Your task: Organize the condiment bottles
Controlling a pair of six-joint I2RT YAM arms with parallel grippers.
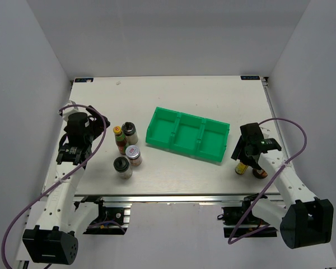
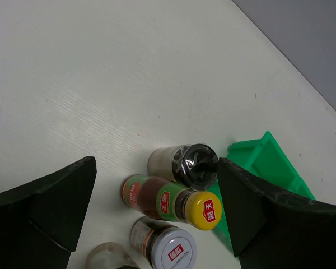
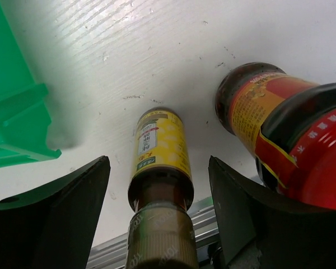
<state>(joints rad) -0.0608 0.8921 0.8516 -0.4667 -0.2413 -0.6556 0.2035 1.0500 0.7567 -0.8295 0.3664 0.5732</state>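
Four bottles stand in a cluster left of centre: a yellow-capped slim sauce bottle (image 1: pixel 119 135) (image 2: pixel 173 203), a black-capped shaker (image 1: pixel 129 132) (image 2: pixel 185 163), a silver-lidded jar (image 1: pixel 134 155) (image 2: pixel 167 249) and a second black-capped shaker (image 1: pixel 122 167). My left gripper (image 1: pixel 94 130) (image 2: pixel 157 171) is open and empty, above and to the left of this cluster. At the near right stand a yellow-labelled slim bottle (image 1: pixel 242 167) (image 3: pixel 158 151) and a red-lidded brown jar (image 1: pixel 260 171) (image 3: pixel 280 123). My right gripper (image 1: pixel 247 154) (image 3: pixel 158 165) is open, its jaws on either side of the slim bottle with gaps showing.
The green three-compartment tray (image 1: pixel 187 133) lies in the middle, between the two groups; its corner shows in the left wrist view (image 2: pixel 269 159) and in the right wrist view (image 3: pixel 14 106). The table's front edge runs just in front of the right-hand bottles.
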